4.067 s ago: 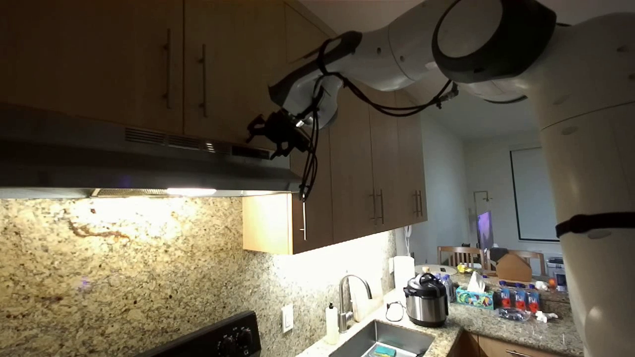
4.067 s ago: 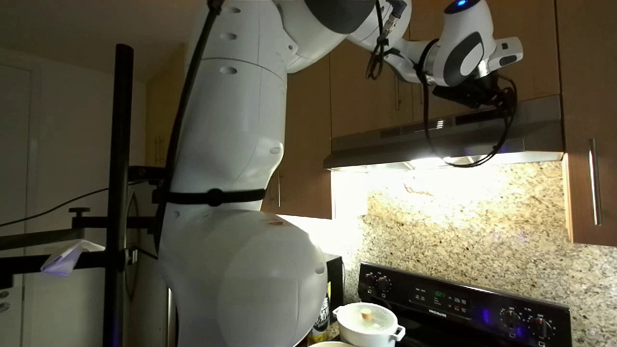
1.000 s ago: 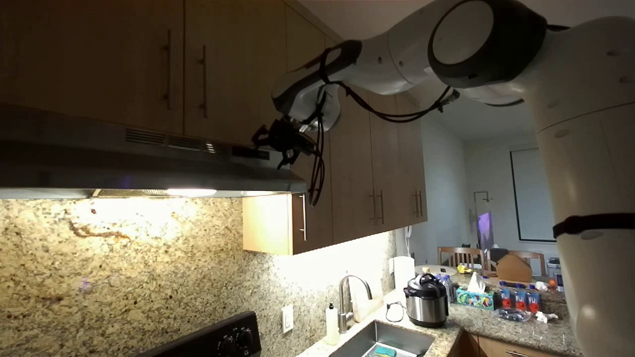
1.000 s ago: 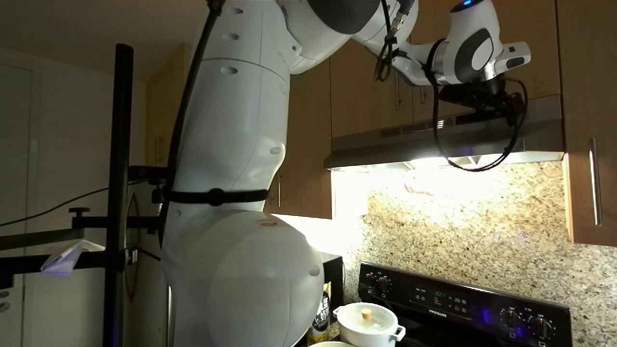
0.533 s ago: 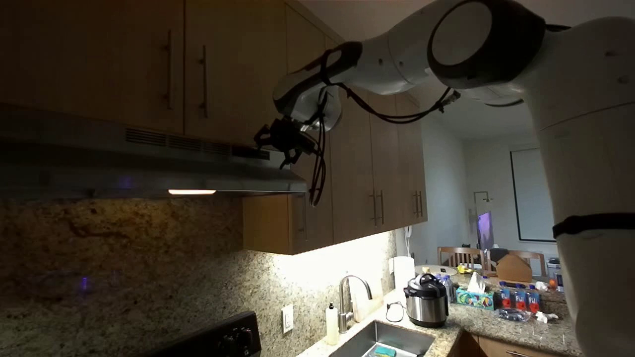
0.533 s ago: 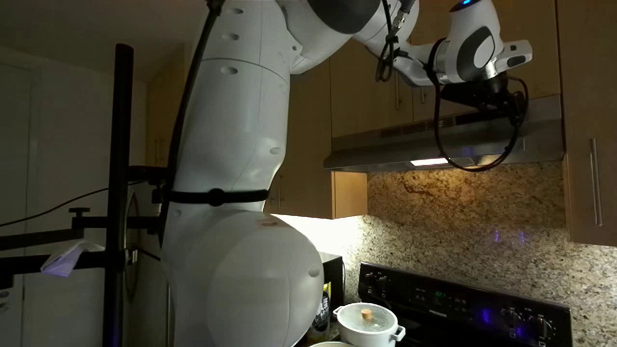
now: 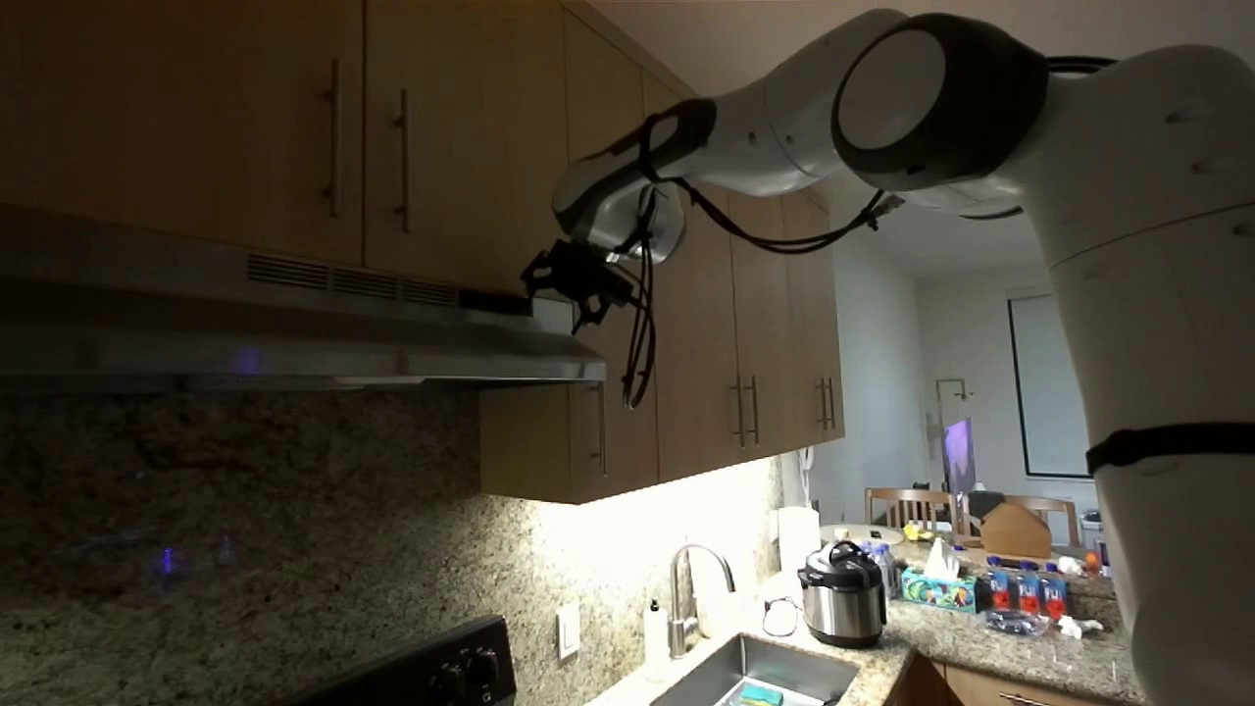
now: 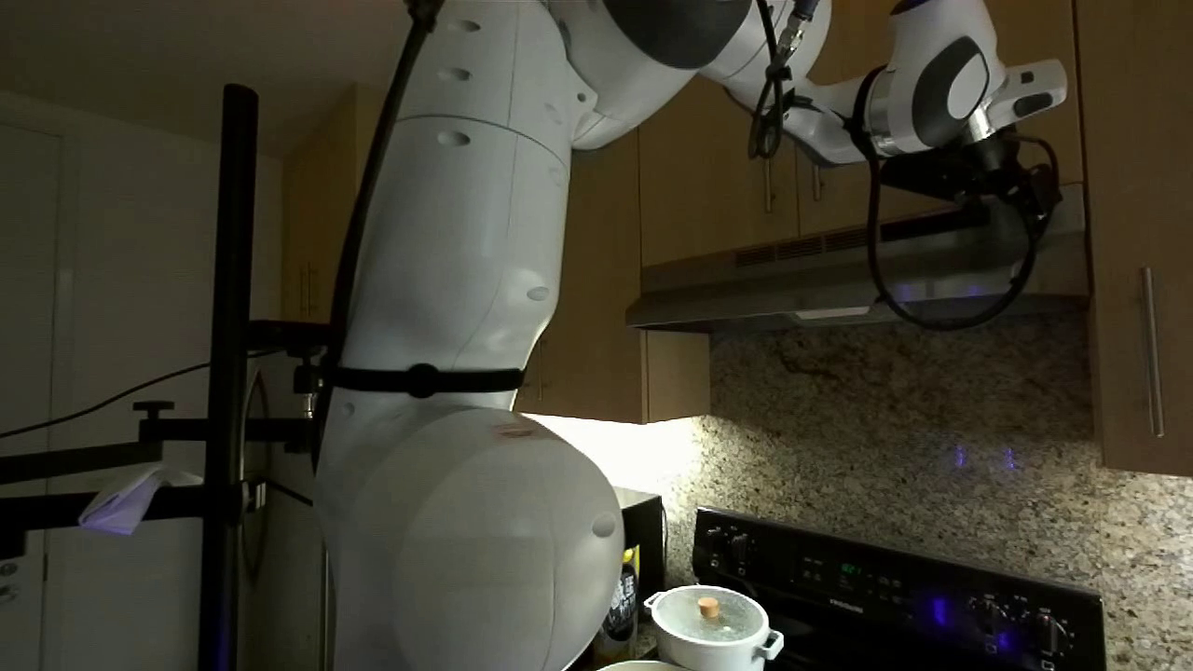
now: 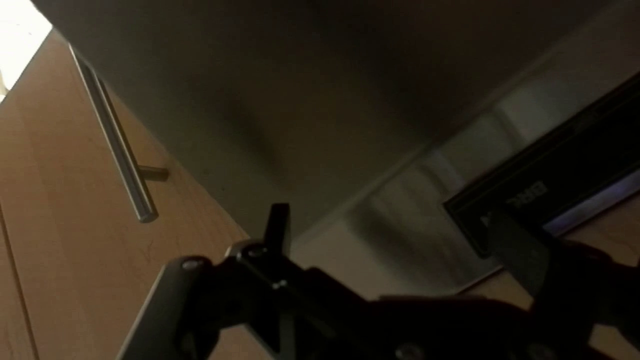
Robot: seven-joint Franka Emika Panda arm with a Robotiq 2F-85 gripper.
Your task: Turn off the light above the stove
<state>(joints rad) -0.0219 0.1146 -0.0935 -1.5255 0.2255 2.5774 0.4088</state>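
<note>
The light (image 7: 377, 380) under the range hood (image 7: 294, 338) is dark, and it is also dark in an exterior view (image 8: 832, 315). The hood's black control panel (image 7: 495, 302) sits at one end of its front edge and shows in the wrist view (image 9: 565, 170). My gripper (image 7: 557, 302) is open and empty, just off that end of the hood. In the wrist view its fingers (image 9: 392, 220) are wide apart, and one overlaps the panel's end. I cannot tell whether it touches. The stove (image 8: 885, 587) stands below the hood.
Cabinets with bar handles (image 7: 404, 162) surround the hood. A cable loop (image 8: 951, 321) hangs from my wrist in front of the hood. A white pot (image 8: 713, 634) stands by the stove. A lit area (image 7: 647, 529) glows above the sink (image 7: 794, 667).
The hood light was bright one second ago, dimmed to a faint glow half a second ago, and is dark now. My gripper has shifted away from the panel, toward the hood's end.
</note>
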